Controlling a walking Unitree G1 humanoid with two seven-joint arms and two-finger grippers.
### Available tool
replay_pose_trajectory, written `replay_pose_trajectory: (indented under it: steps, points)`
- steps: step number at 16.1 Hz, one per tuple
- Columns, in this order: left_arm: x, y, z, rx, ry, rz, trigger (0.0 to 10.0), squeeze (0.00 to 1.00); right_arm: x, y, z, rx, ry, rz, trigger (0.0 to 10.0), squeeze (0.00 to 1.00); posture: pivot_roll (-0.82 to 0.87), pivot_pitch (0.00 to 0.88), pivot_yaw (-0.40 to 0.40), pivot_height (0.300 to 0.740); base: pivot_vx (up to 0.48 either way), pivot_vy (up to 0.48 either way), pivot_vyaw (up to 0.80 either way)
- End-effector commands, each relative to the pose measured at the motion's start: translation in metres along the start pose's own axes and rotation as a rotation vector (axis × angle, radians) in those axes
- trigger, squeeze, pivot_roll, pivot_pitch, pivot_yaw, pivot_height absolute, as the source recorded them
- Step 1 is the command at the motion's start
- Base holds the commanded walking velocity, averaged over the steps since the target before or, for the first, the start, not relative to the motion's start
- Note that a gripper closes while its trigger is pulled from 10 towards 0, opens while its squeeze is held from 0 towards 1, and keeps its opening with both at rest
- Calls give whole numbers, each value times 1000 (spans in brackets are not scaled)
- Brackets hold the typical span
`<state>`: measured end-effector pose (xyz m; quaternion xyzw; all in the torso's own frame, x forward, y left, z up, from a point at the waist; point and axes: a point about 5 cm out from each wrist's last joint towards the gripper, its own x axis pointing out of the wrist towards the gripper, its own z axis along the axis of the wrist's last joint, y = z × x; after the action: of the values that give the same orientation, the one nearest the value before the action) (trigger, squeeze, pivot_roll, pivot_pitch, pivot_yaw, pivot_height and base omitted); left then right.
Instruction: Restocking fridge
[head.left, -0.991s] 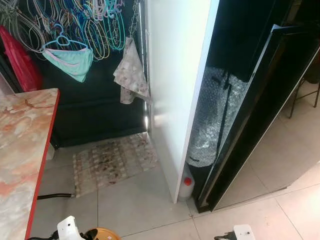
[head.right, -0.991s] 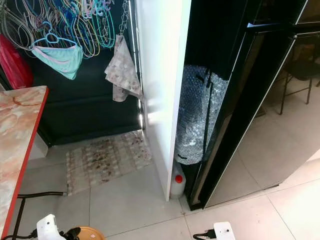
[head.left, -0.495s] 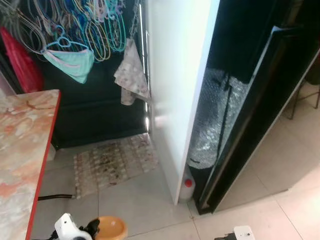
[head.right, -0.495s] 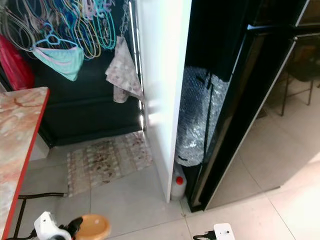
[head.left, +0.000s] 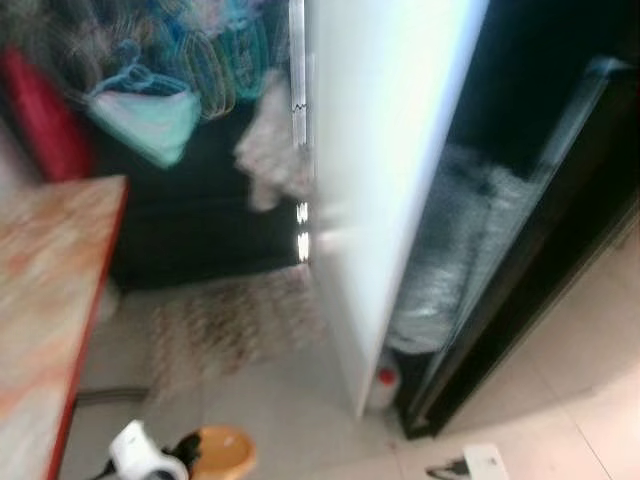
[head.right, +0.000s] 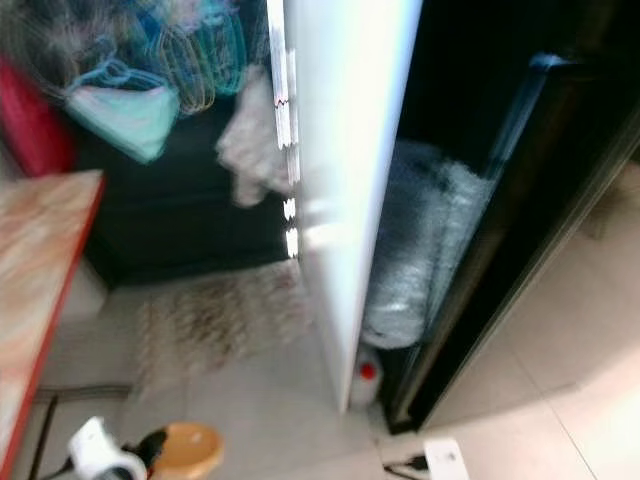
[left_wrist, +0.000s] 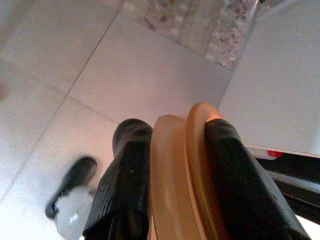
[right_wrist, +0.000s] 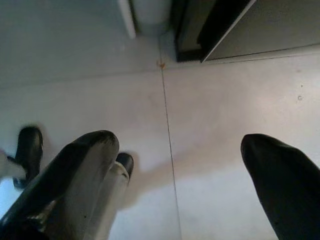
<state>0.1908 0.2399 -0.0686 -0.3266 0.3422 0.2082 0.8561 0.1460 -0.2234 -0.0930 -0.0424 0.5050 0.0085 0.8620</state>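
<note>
Tiled floor (left_wrist: 150, 70), left pincer (left_wrist: 175, 160) clamped on orange bowl (left_wrist: 182, 175) w/ rim btwn fingers, right pincer (right_wrist: 185, 165) spread wide

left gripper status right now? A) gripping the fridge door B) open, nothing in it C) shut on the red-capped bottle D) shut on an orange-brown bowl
D: in the left wrist view both black fingers pinch the rim of the orange-brown bowl, which the left gripper carries low above the floor.
</note>
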Motion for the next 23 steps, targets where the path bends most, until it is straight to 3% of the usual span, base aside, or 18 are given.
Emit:
replay_pose_trajectory:
  steps: [1,13,16,23]
  points:
    - [1,-6,-2,-4,6,-8,10000,0,-2,-6,-7,-1,20,-17,10000,0,75,0,1,740,0,0,-775]
    - [1,-4,-1,-2,7,11,10000,0,-2,-6,-6,-7,25,-11,10000,0,69,0,0,740,0,0,-761]
    - [2,-3,2,-35,1,19,10000,0,-2,-6,-7,-10,27,-9,10000,0,67,0,2,740,0,0,-756]
    - [0,3,2,0,20,37,10000,0,-2,0,-10,8,31,-6,10000,0,40,0,49,740,0,0,-756]
